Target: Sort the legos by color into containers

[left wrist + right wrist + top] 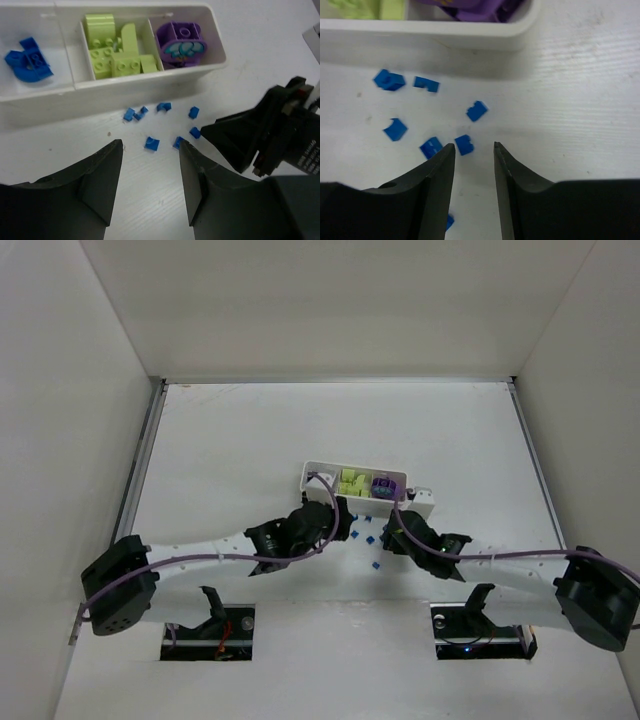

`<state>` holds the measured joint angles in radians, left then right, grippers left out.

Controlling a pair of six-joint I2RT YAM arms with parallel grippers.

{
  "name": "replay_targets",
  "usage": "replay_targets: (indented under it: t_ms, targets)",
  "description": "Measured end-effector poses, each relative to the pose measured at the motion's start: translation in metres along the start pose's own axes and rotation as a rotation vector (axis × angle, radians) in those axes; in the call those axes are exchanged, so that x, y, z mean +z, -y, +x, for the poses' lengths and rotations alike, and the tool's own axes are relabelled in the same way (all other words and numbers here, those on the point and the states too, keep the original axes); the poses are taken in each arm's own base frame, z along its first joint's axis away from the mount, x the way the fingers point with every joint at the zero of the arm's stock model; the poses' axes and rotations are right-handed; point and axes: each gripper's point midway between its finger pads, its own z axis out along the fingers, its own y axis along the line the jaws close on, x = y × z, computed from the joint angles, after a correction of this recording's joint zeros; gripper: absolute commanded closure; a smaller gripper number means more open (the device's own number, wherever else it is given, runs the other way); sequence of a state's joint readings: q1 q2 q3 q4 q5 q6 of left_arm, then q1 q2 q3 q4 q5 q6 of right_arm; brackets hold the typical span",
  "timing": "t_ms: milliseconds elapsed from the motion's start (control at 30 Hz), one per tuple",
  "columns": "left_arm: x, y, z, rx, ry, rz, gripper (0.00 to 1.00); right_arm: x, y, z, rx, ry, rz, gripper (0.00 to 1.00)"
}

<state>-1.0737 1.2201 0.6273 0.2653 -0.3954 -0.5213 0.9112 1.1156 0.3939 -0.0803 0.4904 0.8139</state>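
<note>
Left gripper half open, empty. Blue cube at its 12 o'clock, on table, 6 o'clock of tray. Right gripper narrowly open, empty. Centre on single cube, descend straight, pinch lightly; mind right gripper crowding from 3 o'clock.

The tray is sitting on the table ahead of both arms, its long side running left to right. Taken from the left wrist view, its left compartment is holding a curved piece, the middle compartment is holding the studded blocks piled together, and the right compartment is holding a round-faced block. Loose small cubes are lying scattered on the table just before the tray's near wall. The left claw is standing on the near side of this scatter, with the right claw standing to its right, one cube lying just beyond its fingertips.
</note>
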Motion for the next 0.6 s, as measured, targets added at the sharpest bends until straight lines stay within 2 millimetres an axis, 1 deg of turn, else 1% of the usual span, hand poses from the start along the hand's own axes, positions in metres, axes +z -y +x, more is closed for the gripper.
replay_targets:
  t_ms: [67,133,267,433,600]
  targets:
    - [0.001,0.009,0.016,0.024,-0.036,0.019,0.53,0.003,0.007,0.006,-0.003,-0.018,0.041,0.51]
    - [0.004,0.013,0.032,0.045,-0.068,0.023,0.51,0.006,0.008,0.007,-0.004,-0.026,0.065,0.49]
    - [0.010,0.009,0.058,0.079,-0.118,0.009,0.50,0.013,0.003,0.005,0.005,-0.028,0.084,0.50]
    - [0.016,0.004,0.071,0.094,-0.141,-0.009,0.50,0.022,-0.001,0.002,0.001,-0.024,0.112,0.60]
    - [0.018,0.005,0.074,0.093,-0.139,-0.004,0.50,0.031,-0.005,-0.003,0.003,-0.002,0.147,0.66]
